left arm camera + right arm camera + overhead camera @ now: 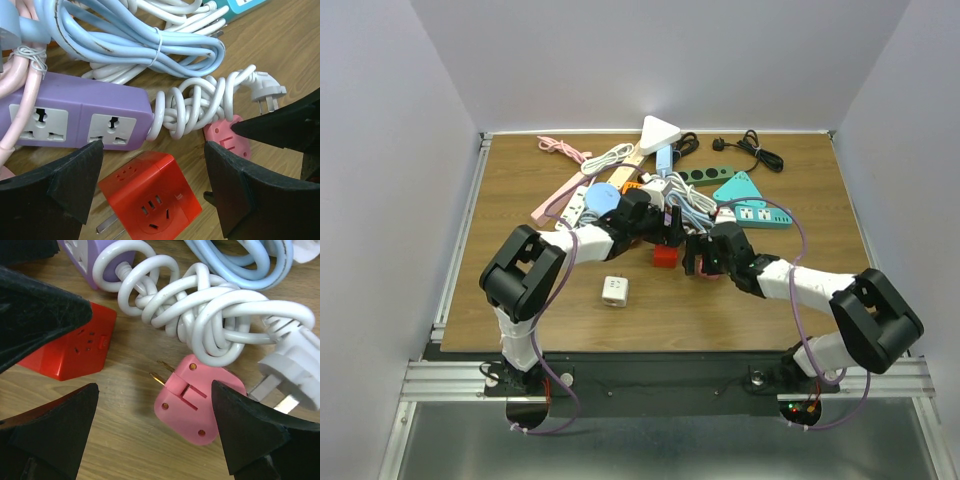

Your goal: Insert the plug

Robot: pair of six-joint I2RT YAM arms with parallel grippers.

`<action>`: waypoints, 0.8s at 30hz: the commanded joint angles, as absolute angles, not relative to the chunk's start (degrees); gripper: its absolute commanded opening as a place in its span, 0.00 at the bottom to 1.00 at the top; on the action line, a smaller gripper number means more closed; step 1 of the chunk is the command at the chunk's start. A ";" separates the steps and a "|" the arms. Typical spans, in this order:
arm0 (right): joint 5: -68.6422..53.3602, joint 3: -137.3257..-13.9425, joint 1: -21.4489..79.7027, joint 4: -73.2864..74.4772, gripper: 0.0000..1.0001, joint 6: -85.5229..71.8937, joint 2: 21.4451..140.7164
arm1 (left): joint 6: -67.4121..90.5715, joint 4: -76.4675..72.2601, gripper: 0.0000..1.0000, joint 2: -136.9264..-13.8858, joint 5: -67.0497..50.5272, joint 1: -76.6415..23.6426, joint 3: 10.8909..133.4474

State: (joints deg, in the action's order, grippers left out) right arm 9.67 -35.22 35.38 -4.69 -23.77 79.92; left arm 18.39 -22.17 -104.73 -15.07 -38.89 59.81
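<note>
Both arms are reaching in over the brown wooden worktop [720, 320], meeting at the near edge of a heap of power strips and cables. The left gripper [150, 147] has its jaws spread wide, one on each side of the glossy red cube-shaped socket adapter [150, 197], with a gap showing on both sides, so nothing is gripped. The red cube sits on the wood with a metal prong poking out at its lower left and socket holes on two of its visible faces. Just behind it lies the lilac two-outlet power strip [75, 117], and from that strip's end runs a thick white cable wound into a tight knot of loops [200, 107], ending in a white angled plug [267, 90]. A bundled pale blue cable [140, 45] lies further back. Now the right gripper [152, 387]: jaws wide apart too, holding nothing, hovering over the small pink rounded-triangle plug [197, 400]. That plug lies on the wood, brass prongs pointing toward the red cube, tucked just under the white knot and near the red cube without touching it. A small white cube adapter [615, 291] sits alone nearer the arm bases.
</note>
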 commanded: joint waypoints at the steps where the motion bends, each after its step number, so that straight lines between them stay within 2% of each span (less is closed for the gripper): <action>1: 9.14 -37.97 36.65 -10.54 0.99 -23.03 80.86 | 19.42 -24.87 0.93 -103.10 -14.33 -39.02 58.10; 14: 10.10 -37.44 39.29 -13.62 0.99 -24.96 83.32 | 26.45 -25.66 0.93 -99.50 -16.00 -38.94 51.68; 24: 19.67 -36.21 39.29 -13.54 0.99 -27.42 81.56 | 34.18 -25.40 0.93 -94.49 -17.75 -39.02 45.80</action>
State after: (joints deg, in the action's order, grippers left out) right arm 12.86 -35.55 39.11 -10.26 -25.58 83.26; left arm 30.48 -24.51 -98.39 -14.63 -38.48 47.86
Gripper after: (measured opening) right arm 0.992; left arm 0.927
